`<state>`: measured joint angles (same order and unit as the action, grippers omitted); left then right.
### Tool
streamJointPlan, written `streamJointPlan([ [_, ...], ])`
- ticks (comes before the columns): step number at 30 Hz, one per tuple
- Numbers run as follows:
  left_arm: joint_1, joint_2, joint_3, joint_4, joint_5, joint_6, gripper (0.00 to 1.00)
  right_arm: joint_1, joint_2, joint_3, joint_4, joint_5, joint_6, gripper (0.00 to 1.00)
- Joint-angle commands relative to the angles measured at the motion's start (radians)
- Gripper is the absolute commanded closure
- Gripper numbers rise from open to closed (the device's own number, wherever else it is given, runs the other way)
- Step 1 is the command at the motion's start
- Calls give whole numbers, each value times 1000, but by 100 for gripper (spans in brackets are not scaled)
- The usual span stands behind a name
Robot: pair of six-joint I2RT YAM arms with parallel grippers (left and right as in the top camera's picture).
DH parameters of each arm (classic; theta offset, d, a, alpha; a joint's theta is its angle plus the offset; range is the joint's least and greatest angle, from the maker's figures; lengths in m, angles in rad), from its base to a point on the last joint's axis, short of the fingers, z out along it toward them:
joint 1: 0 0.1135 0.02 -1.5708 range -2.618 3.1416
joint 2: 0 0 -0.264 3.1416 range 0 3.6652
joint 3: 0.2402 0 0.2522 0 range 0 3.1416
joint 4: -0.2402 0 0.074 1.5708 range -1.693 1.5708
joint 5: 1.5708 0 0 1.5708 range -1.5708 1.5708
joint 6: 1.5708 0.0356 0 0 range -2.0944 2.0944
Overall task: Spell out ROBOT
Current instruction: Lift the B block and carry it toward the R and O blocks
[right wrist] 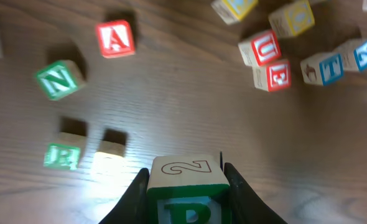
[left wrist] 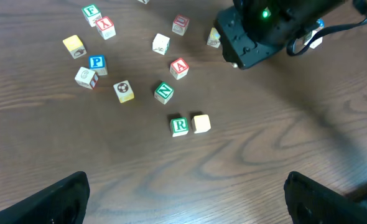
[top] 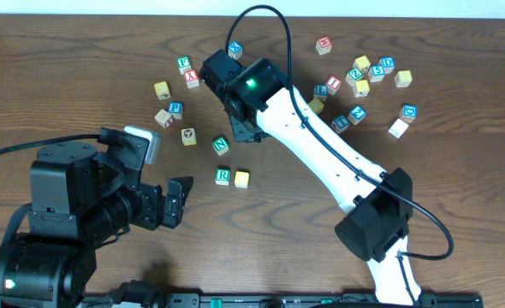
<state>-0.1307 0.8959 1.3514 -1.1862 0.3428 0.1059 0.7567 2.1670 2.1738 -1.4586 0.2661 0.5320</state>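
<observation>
Closest to my right wrist camera, the green B cube [right wrist: 186, 177] is clamped in the right gripper [right wrist: 188, 200], jaws pressed on two of its sides, over the desk [right wrist: 183, 106]. The R cube [left wrist: 180, 126] and a yellow cube [left wrist: 201, 123] sit side by side (not quite touching, as far as I can see). The left gripper [left wrist: 186, 204] hangs nearby, jaws spread wide and holding nothing. The blue T cube [right wrist: 331, 67] lies well apart.
</observation>
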Motion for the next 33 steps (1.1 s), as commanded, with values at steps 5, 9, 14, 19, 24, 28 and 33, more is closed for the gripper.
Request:
streamJointPlan([
  [5, 6, -2, 3, -3, 12, 6, 2, -3, -98, -221, 84, 50, 58, 99],
  [9, 6, -2, 3, -3, 12, 6, 2, -2, -219, -390, 200, 18, 73, 99],
  [14, 6, -2, 3, -3, 12, 6, 2, 20, -343, -575, 337, -26, 131, 99],
  [19, 6, -2, 3, -3, 12, 6, 2, 45, -361, -710, 418, -26, 239, 99],
  [24, 6, -2, 3, -2, 12, 6, 2, 74, -358, -822, 536, -33, 287, 99],
  [28, 6, -2, 3, -3, 12, 6, 2, 81, -358, -858, 581, -32, 309, 99],
  [33, 6, -2, 3, -2, 12, 6, 2, 83, -358, -923, 650, -19, 329, 99],
])
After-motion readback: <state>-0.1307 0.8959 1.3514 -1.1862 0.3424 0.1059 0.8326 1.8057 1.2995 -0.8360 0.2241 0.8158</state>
